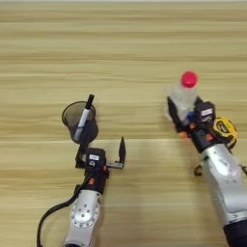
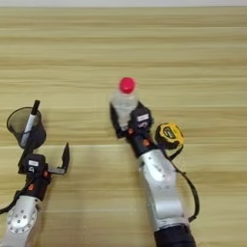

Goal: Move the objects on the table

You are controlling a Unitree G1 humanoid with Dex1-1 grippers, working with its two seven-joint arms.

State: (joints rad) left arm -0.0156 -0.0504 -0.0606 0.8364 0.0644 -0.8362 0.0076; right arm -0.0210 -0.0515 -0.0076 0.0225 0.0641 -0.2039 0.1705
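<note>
On left eye view, my right gripper is clamped on the upright bottle, long axis vertical, tape measure just beside the wrist. Right eye view: left gripper spread open, one finger touching the mesh cup holding the marker; table beyond.

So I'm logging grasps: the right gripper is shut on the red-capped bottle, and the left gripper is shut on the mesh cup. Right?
Not quite. The left gripper is open beside the mesh cup, as the left eye view shows. The right gripper is indeed shut on the bottle.
</note>
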